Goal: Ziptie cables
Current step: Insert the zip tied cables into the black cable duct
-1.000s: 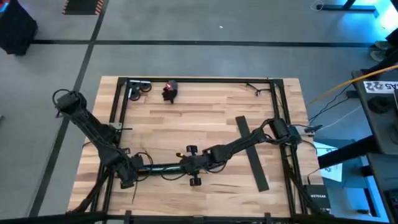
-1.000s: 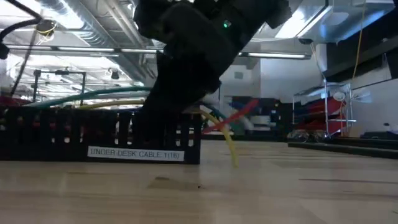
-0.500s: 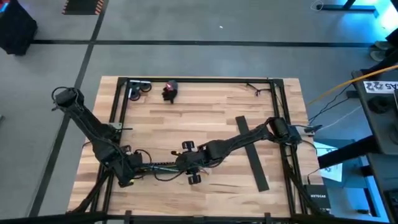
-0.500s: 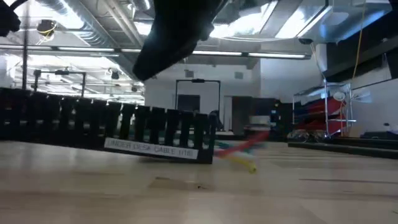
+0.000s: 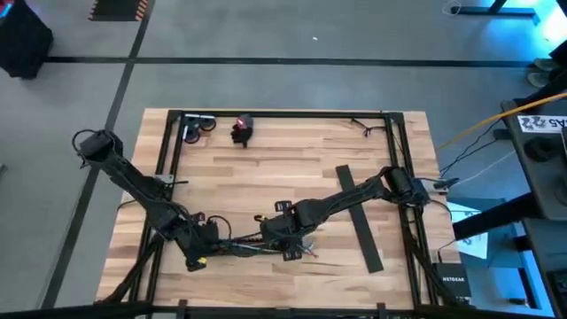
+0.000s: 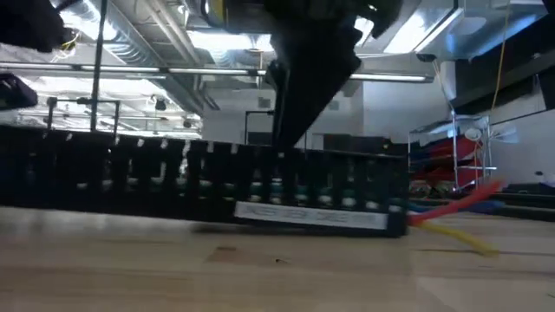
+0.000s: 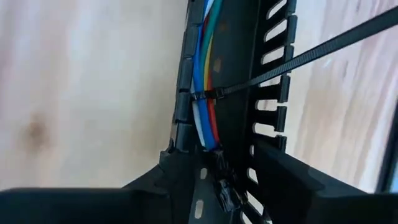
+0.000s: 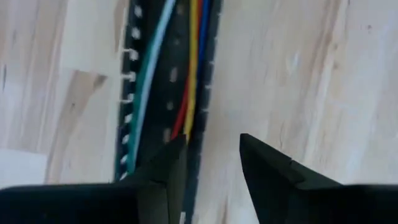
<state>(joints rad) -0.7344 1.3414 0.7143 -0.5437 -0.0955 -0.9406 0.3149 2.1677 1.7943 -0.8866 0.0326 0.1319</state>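
Here the cables (image 7: pixel 204 93) lay lengthwise in the slotted black cable tray (image 6: pixel 260 186) on the bench (image 5: pixel 292 173), one zip tie (image 7: pixel 292 59) cinched around them. The left pincer (image 5: pixel 200 248) clamped one tray end; the right pincer (image 8: pixel 210 163), spread, straddled the tray's edge beside them.

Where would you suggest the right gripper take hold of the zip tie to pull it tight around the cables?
Probably its free tail: the zip tie runs straight out across the slotted wall of the cable tray, clear of the cables it loops. Come from the tray's outer side, closing across the strip.
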